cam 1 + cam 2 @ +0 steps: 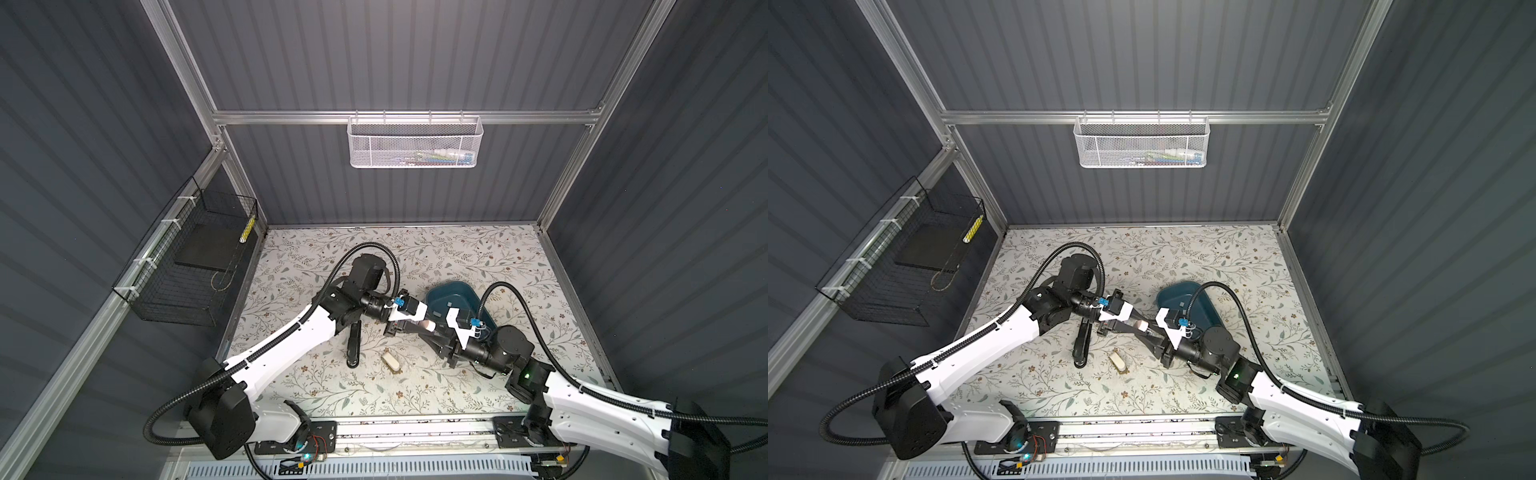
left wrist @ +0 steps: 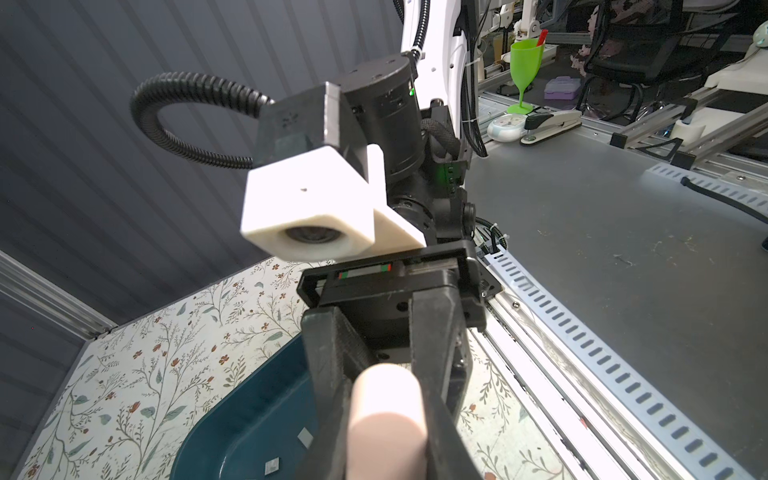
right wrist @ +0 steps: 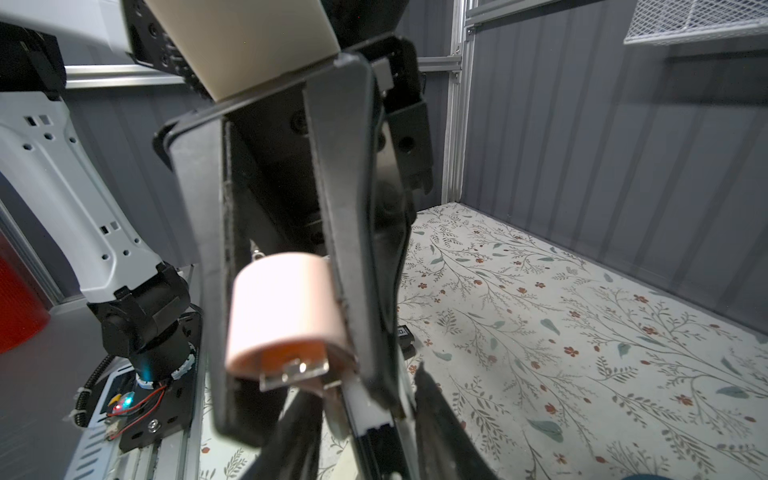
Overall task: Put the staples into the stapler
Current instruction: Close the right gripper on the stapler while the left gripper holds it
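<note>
In front of the tray (image 1: 446,291), nearest the robot's base, a cream block (image 1: 391,360) lies on the table (image 1: 498,266), and a black bar (image 1: 353,345) lies further off to the tray's left in both top views. Just before the tray's near rim the stapler (image 3: 282,307) is held above the table. The left gripper (image 1: 1133,326) is closed tight on its body, and the right gripper (image 1: 436,333), facing it, stands narrowly open with its fingers (image 3: 345,249) on either side of the stapler's black and metal part. Beyond them the staples (image 2: 305,437) lie loose on the tray's floor, two strips showing, apart from each other.
</note>
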You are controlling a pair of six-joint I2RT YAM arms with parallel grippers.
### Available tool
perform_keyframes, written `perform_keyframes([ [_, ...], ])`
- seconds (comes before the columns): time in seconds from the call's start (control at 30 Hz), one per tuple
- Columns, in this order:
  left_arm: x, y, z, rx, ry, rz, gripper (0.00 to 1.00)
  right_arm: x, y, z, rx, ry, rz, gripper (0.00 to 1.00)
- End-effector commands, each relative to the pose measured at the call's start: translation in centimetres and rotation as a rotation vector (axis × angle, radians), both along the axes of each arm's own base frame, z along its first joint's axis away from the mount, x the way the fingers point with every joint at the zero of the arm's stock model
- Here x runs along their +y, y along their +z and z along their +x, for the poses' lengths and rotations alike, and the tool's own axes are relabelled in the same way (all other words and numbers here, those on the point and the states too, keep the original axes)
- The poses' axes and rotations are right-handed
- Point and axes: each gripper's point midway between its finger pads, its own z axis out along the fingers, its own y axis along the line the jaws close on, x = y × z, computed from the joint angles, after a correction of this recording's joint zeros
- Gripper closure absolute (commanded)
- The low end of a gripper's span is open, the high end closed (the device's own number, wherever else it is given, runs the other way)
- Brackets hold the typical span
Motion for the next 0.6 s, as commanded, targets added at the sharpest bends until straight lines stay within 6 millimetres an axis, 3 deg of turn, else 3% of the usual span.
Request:
perform_keyframes([
  [0.0,0.0,0.5,-0.4,0.012,-0.033,-0.012,1.0,-0.5,2.2,-0.1,-0.046,-0.012,0.077,0.67],
  [0.23,0.1,0.6,-0.3,0.003,-0.023,-0.012,0.99,-0.8,2.0,0.2,-0.024,-0.038,0.084,0.71],
  [0.33,0.1,0.8,-0.2,-0.002,-0.014,-0.019,0.83,-1.0,1.8,0.4,-0.008,-0.055,0.087,0.73],
  [0.57,-0.2,1.0,0.5,0.015,0.032,-0.015,0.71,-1.1,1.3,1.4,0.053,-0.103,0.08,0.78],
])
